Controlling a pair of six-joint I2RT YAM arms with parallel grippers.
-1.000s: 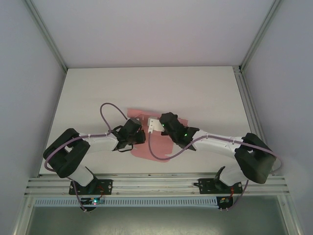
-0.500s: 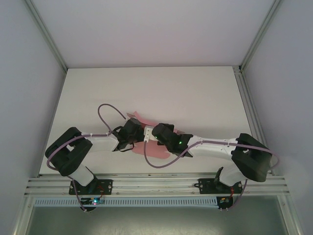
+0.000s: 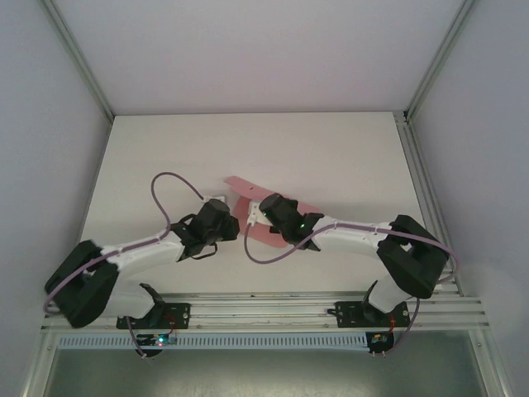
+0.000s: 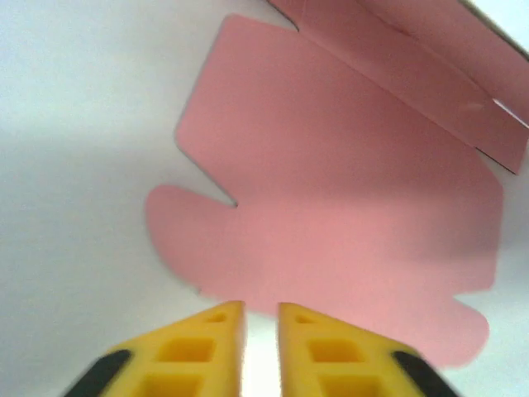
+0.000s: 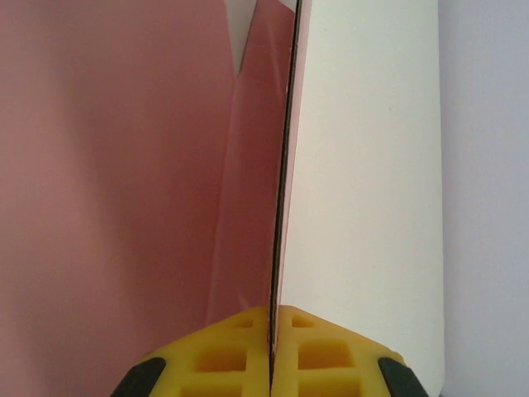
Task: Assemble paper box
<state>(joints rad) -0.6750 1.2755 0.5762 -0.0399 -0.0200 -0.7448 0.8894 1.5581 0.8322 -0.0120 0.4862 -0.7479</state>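
The paper box (image 3: 240,184) is a flat pink die-cut sheet with flaps, at mid-table between the two arms. My right gripper (image 3: 253,215) is shut on one edge of it. In the right wrist view the sheet (image 5: 124,165) runs edge-on out of the right gripper (image 5: 277,313), its pink face to the left. My left gripper (image 3: 235,227) sits just left of the sheet. In the left wrist view the left gripper (image 4: 260,310) is open by a narrow gap with nothing in it, just short of the near rim of the sheet (image 4: 331,190).
The white table (image 3: 331,157) stretches bare behind the arms, boxed in by pale walls and metal corner rails (image 3: 78,62). Purple cables (image 3: 169,184) loop over both arms. A slotted rail (image 3: 264,310) runs along the near edge by the bases.
The left jaws have parted a little and come off the sheet, and the left gripper has risen. The right gripper has come down a little, still holding the sheet, which now sits tilted.
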